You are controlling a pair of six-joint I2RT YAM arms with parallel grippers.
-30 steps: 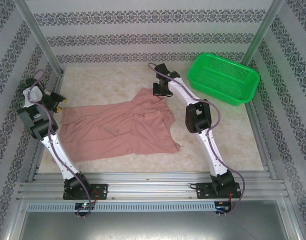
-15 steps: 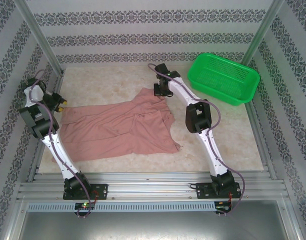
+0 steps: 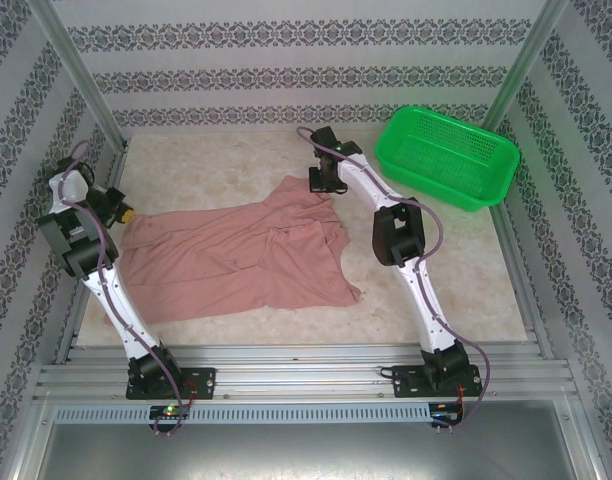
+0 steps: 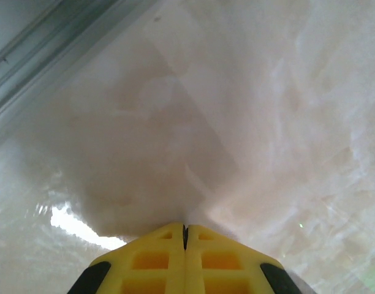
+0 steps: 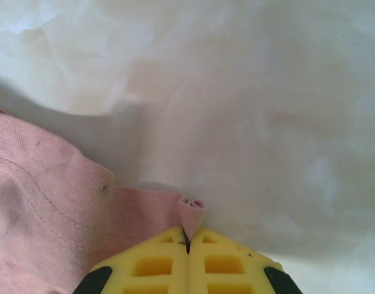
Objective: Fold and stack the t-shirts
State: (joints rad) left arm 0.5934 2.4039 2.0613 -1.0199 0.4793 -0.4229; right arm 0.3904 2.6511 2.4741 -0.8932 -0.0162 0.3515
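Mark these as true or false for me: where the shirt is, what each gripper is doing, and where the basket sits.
1. The shirt lies inside the basket. False: it is spread on the table, and the basket is empty.
2. The right gripper pinches an edge of the shirt. True.
3. The left gripper has its fingers wide open. False: they are pressed shut, low over the table.
4. The basket sits at the far right corner of the table. True.
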